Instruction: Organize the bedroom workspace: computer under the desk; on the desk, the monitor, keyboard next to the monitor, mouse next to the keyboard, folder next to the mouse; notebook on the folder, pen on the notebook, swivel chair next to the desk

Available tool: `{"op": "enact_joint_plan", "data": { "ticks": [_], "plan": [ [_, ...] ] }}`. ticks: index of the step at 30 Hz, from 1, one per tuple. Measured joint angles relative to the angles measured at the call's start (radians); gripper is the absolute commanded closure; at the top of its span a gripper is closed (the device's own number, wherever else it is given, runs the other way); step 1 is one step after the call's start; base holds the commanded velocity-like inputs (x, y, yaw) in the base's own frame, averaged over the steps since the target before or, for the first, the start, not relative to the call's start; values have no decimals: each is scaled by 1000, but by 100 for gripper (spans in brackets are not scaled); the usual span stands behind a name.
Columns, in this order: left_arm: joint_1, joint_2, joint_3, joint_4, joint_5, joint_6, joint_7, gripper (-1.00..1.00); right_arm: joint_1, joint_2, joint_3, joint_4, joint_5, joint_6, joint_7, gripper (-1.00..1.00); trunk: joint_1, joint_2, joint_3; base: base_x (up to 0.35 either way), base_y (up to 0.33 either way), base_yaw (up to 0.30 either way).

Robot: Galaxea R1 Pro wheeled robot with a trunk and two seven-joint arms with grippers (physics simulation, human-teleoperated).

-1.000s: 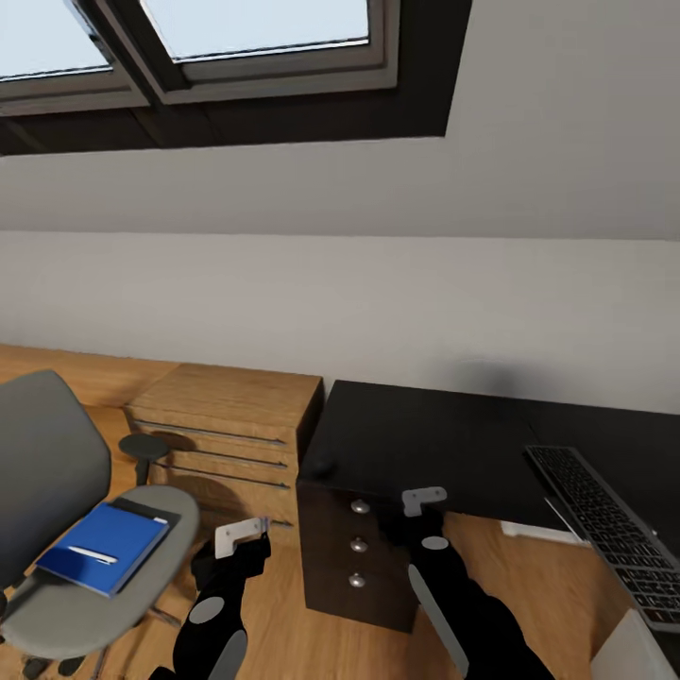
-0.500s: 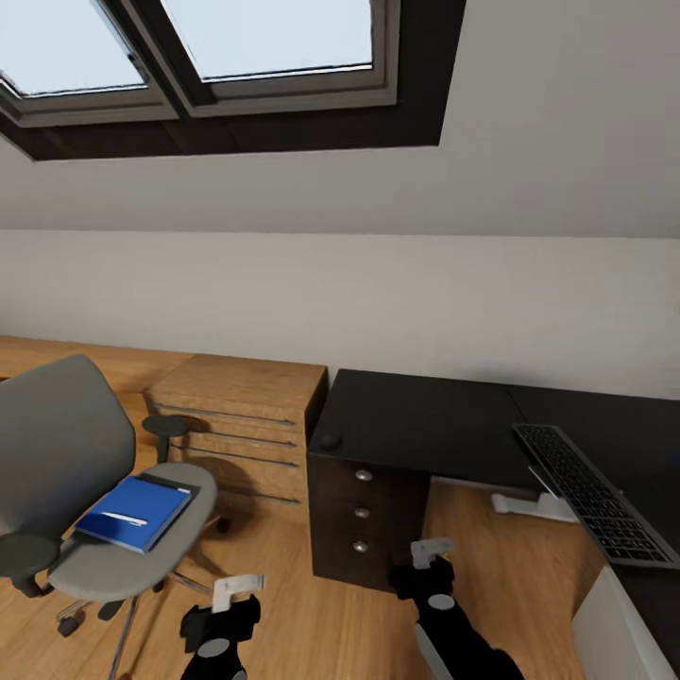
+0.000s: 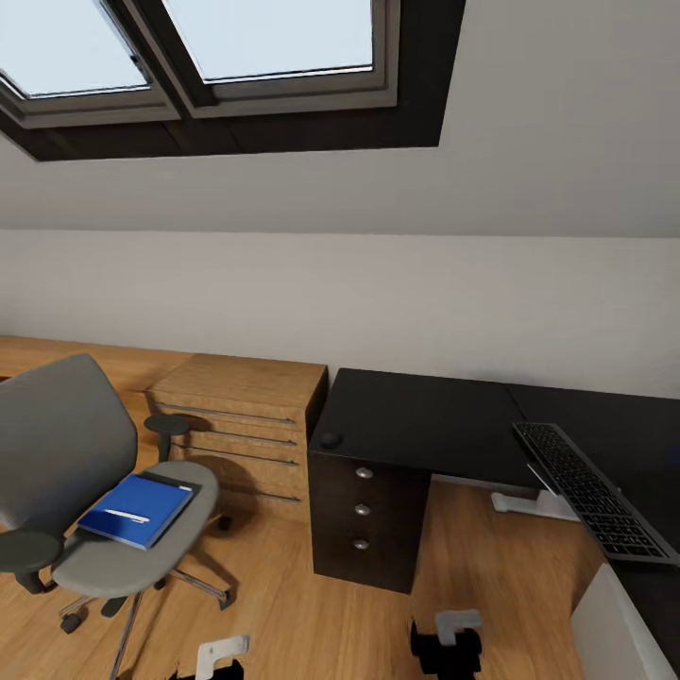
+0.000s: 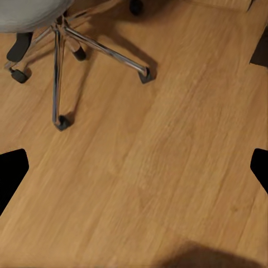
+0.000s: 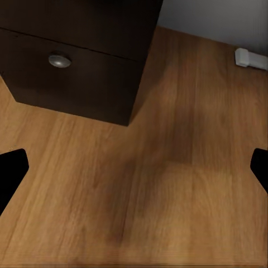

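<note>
Nearest me, the left tool [image 3: 221,654] and right tool [image 3: 458,631] are hanging low over the wood floor [image 4: 167,167], each with fingers apart and holding nothing. Beyond, the folder [image 3: 135,511] is lying on the swivel chair [image 3: 90,501], the pen [image 3: 125,517] resting on top. It looks thin, light and stiff; an edge pinch should suit, though the pen may roll. Farther off, the mouse [image 3: 330,440] and keyboard [image 3: 591,491] are sitting on the desk [image 3: 425,425]. No writing is readable.
</note>
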Motion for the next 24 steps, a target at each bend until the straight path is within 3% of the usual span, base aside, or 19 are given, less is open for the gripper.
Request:
{"op": "enact_joint_plan", "data": {
  "ticks": [2, 8, 18, 24],
  "plan": [
    [0, -1, 1, 43, -1, -58, -33, -100, 0, 2, 2, 80, -1, -100, 0, -100, 0, 0, 0, -1, 0, 0],
    [0, -2, 6, 88, -6, -115, -89, -100, 0, 16, 6, 194, 2, -276, 1, -100, 0, 0, 0, 0, 0, 0],
    [0, -5, 2, 94, -8, -121, -95, -100, 0, 22, 5, 211, 2, -310, 1, -100, 0, 0, 0, 0, 0, -6],
    [0, -6, 1, 95, -9, -121, -96, -100, 0, 22, 5, 211, 1, -310, 1, -100, 0, 0, 0, 0, 0, -144]
  ]
}}
